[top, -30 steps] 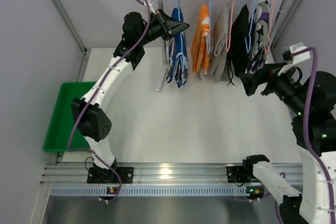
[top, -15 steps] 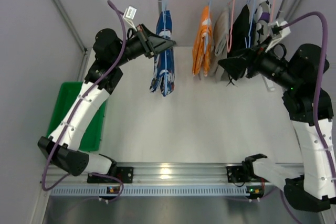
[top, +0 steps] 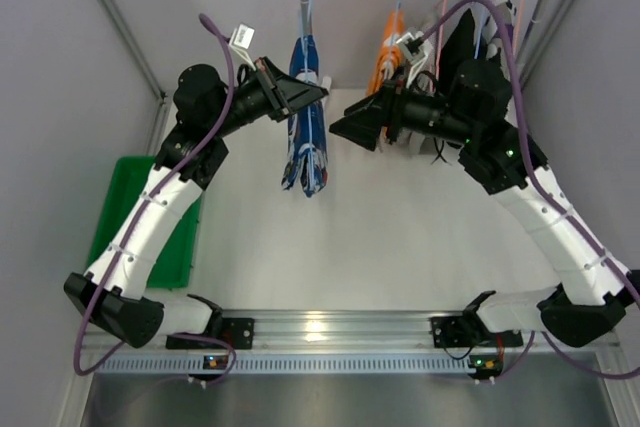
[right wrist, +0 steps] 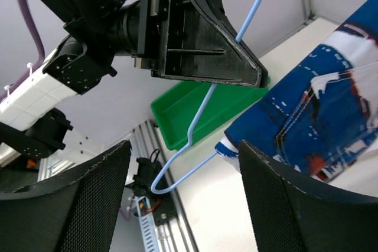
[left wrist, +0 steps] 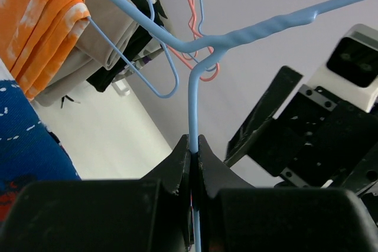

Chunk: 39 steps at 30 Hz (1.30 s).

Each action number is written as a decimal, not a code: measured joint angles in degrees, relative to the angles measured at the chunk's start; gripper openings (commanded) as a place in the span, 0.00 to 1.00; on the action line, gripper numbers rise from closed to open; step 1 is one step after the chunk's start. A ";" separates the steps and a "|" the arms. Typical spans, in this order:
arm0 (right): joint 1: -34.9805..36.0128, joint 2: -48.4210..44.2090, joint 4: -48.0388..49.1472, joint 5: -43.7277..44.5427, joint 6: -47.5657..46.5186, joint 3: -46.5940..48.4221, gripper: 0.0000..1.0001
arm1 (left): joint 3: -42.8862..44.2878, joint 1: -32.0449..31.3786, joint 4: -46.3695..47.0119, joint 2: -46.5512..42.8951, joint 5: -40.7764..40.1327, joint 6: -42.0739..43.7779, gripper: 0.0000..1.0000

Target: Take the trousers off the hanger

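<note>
The blue, white-patterned cloth trousers (top: 305, 142) hung long-axis downward at upper middle of the top view from a light-blue wire hanger (left wrist: 192, 95) clamped in the left jaws. The right jaws, spread wide, faced them from just right.

Mostly hidden behind the right claw (top: 343, 130) overhead: orange trousers (top: 384, 47). Cropped at both wrist views' edges: blue trousers (left wrist: 23, 143). Buried between left claw (left wrist: 194, 143) fingers: lower hanger (left wrist: 236, 36) stem.

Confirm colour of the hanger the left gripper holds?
Light blue; the hanger shows best in the left wrist view.
</note>
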 measured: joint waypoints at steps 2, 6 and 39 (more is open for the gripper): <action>0.72 1.46 1.70 -0.48 1.44 -0.90 0.70 | 0.00 0.00 0.13 0.00 -0.28 -0.42 0.00; 1.77 4.79 4.55 -1.97 4.35 -0.96 0.68 | 0.00 0.00 0.13 0.00 -0.68 -1.46 0.00; 4.87 14.75 16.94 -7.56 21.53 -0.90 0.00 | -1.97 0.00 5.01 -1.51 -3.15 -3.76 0.58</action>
